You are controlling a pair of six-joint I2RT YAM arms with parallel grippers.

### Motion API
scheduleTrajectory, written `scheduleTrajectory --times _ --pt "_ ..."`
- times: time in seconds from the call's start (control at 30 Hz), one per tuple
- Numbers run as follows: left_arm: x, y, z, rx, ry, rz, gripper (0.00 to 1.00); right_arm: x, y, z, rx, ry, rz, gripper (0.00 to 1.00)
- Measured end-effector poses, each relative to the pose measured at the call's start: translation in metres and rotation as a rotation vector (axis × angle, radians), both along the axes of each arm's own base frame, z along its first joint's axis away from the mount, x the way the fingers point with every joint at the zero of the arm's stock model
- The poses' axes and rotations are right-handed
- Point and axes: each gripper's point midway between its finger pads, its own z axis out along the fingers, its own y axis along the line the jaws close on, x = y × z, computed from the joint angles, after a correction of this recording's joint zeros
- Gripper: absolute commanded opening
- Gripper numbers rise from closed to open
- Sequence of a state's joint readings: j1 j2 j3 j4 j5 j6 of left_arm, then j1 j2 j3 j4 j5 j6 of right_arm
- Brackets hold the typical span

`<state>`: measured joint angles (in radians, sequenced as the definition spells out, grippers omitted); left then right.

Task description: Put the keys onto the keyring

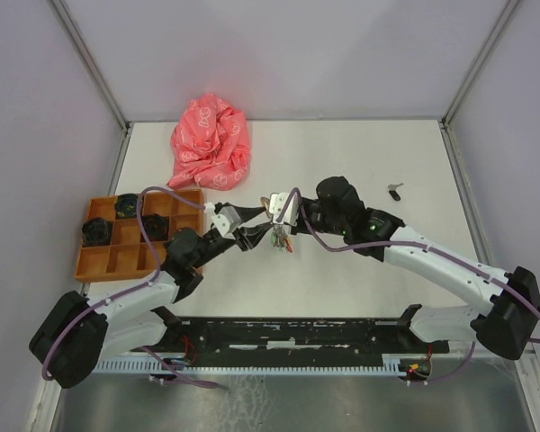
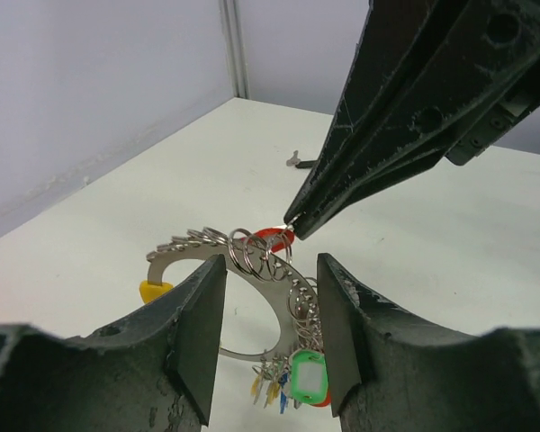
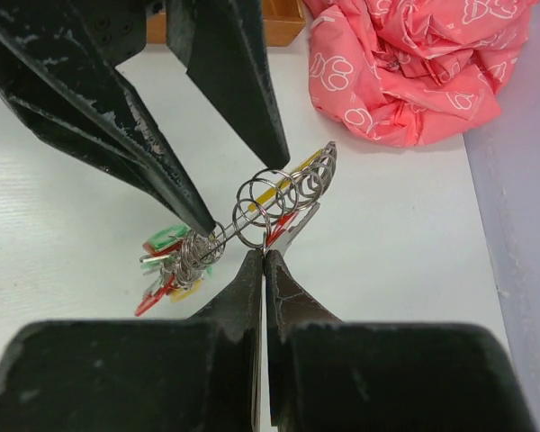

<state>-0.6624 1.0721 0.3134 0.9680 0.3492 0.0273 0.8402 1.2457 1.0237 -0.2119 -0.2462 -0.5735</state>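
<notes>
Left wrist view gives the best look: the keyring [image 2: 256, 283] is a flat curved metal plate strung with a row of small split rings, plus a bunch of coloured tags [image 2: 308, 378] dangling off its low end. The left gripper [image 2: 272, 270] has its fingers set on either side of the plate and is opening, loose around it. The right gripper [image 3: 263, 259] has its fingers pinched tight on one of the split rings, with the red key's head right by it.

Handling-wise, my guess is it's all light, stiff and slippery. The keys are thin metal and would pivot in a pinch, so the plastic head is the spot to grab. The split rings look springy and probably need to be pried open, so the blade could skid off instead of threading. The plate's flat edges are the sensible hold for the other arm.

The black key [image 1: 394, 190] lies on its own far off to the right on the surface, well away from both grippers, so that one isn't threaded yet. Looks small, silver blade, dark head
</notes>
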Motion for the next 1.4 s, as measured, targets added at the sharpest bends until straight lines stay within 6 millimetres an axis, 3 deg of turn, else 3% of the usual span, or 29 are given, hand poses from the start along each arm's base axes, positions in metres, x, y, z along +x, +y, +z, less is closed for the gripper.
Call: scheduleTrajectory --times 0.17,0.4,0.6,1.07,1.4 --pt "-0.002 0.005 0.002 0.02 -0.027 0.014 0.48 -0.002 0.0 -0.009 -0.077 -0.044 0.018 0.01" --pt "-0.005 -0.001 -0.017 0.093 -0.019 -0.032 0.47 -0.001 0.0 -0.01 -0.136 -0.123 0.04 0.01" --pt "-0.008 -0.003 -0.023 0.122 -0.025 -0.053 0.45 0.0 0.001 -0.007 -0.154 -0.17 0.057 0.01" --pt "-0.002 0.006 -0.003 0.075 -0.072 0.019 0.4 0.0 0.003 0.0 -0.3 -0.333 0.065 0.01" --pt "-0.026 0.003 -0.006 0.065 -0.136 -0.083 0.36 -0.001 0.003 0.0 -0.313 -0.342 0.063 0.01"
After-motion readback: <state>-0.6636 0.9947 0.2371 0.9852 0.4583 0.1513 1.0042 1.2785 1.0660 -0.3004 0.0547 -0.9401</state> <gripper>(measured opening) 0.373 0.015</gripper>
